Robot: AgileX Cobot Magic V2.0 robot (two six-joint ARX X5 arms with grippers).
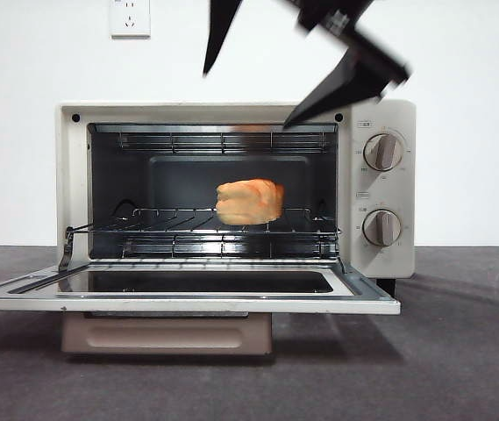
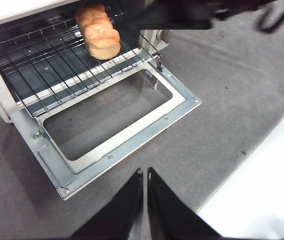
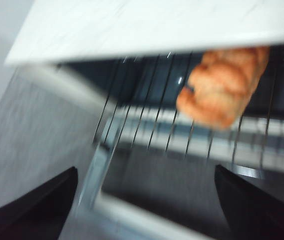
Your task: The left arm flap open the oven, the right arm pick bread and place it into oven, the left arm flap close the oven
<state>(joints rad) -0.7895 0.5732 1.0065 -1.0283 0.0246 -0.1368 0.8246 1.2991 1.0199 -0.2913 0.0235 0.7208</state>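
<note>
The bread (image 1: 249, 202) sits on the wire rack (image 1: 205, 230) inside the oven (image 1: 236, 189), about mid-width, nothing gripping it. The oven's door (image 1: 183, 294) lies folded down flat in front of the cavity, so the placing looks done and the closing flap looks like the step in hand.

To do it well, the left pincer (image 2: 145, 172) should probably come in under the door's outer edge, away from the hinge, and sweep it upward in an arc toward the oven's face. The right arm should likely be clear of the opening first, so the door cannot strike it.

The left pincer hangs over the grey worktop (image 2: 221, 100) just in front of the open door, jaws pressed nearly together and empty. The right pincer (image 1: 253, 83) hovers above the oven's top front edge, tilted down toward the cavity, jaws spread wide and empty. Its wrist view is blurred, suggesting motion.
</note>
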